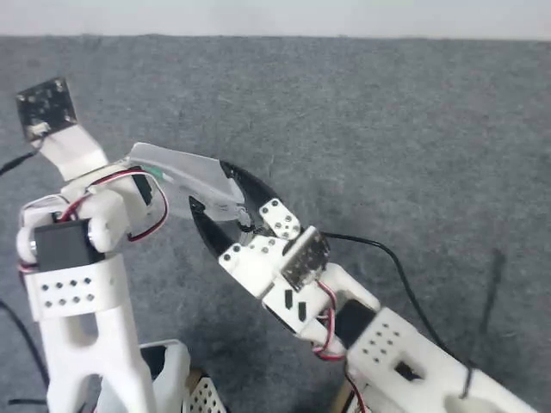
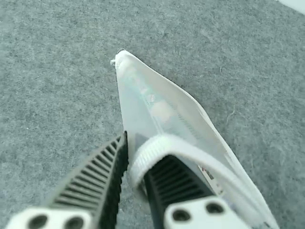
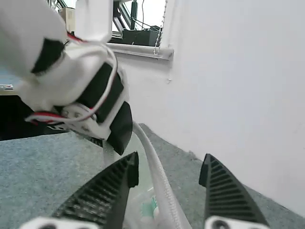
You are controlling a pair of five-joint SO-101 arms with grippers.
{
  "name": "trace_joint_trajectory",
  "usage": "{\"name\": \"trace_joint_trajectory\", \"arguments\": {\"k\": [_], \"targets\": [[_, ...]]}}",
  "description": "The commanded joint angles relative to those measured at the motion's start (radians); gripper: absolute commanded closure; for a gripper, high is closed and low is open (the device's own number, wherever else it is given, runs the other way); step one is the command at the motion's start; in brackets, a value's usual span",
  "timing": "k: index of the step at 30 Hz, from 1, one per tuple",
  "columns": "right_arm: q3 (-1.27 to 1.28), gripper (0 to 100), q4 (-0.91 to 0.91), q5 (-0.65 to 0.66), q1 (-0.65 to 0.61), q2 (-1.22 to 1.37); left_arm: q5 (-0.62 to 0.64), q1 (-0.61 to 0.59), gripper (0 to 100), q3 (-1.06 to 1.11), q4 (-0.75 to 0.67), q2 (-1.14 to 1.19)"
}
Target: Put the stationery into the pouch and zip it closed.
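Observation:
A translucent white pouch (image 1: 194, 176) hangs above the grey mat between the two arms. In the left wrist view my left gripper (image 2: 128, 152) is shut on the pouch's (image 2: 162, 109) thick zip edge, and the pouch stretches away from it. Small stationery pieces (image 2: 150, 98) show faintly through the plastic. My right gripper (image 3: 170, 162) is open, its two black fingers standing on either side of the pouch's zip edge (image 3: 157, 176) without closing on it. In the high view the right gripper (image 1: 208, 183) straddles the pouch's end nearest the middle of the table.
Grey felt mat (image 1: 387, 129) covers the table, with open room at the far side and right. A black cable (image 1: 405, 284) trails from the right arm across the mat. A white wall (image 3: 238, 95) stands behind the table.

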Motion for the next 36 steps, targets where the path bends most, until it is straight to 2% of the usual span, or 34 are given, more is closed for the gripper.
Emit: {"name": "trace_joint_trajectory", "arguments": {"k": [1, 7, 12, 24, 32, 36], "targets": [[-0.005, 80.8, 0.171, 0.005, 0.013, -0.163, -0.008, 0.002, 99, -0.012, -0.035, -0.043], [-0.011, 80.8, 0.331, -0.110, 0.056, -0.239, -0.008, 0.002, 99, -0.012, -0.035, -0.043], [-0.012, 80.9, 0.435, -0.109, 0.102, -0.246, -0.008, 0.002, 99, -0.012, -0.035, -0.043], [-0.012, 80.9, 0.615, -0.114, 0.105, -0.259, -0.006, 0.002, 99, -0.012, -0.035, -0.044], [-0.003, 80.9, 0.802, -0.115, 0.105, -0.503, -0.006, 0.002, 99, -0.012, -0.037, -0.043], [0.046, 80.9, 0.826, -0.115, 0.105, -0.568, -0.006, 0.002, 99, -0.007, -0.049, -0.043]]}}
